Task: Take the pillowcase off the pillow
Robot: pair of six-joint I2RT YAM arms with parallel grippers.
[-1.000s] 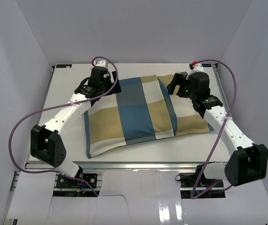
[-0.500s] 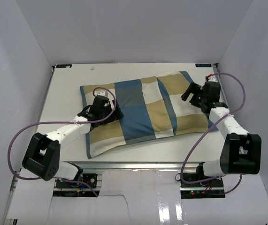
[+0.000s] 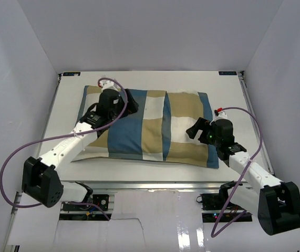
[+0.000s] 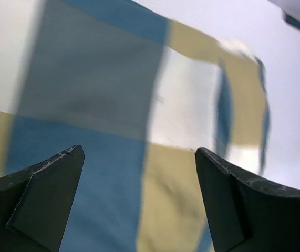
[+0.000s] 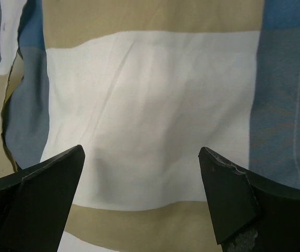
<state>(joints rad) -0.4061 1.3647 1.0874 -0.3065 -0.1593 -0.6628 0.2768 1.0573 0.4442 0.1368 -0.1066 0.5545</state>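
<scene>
pillowcase [image 3: 144, 126] lies flat mid-table, pillow unseen inside. left gripper [image 4: 139, 157] spread wide, empty, over its upper middle; right gripper [image 5: 142, 157] likewise at 3 o'clock. risk: pinching mid-panel grabs pillow too, dragging both.

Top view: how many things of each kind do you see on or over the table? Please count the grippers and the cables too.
Pillowcase: 1
Grippers: 2 (left gripper, right gripper, both open)
Purple cables: 2 (left cable, right cable)
Table: 1
Total: 6
</scene>
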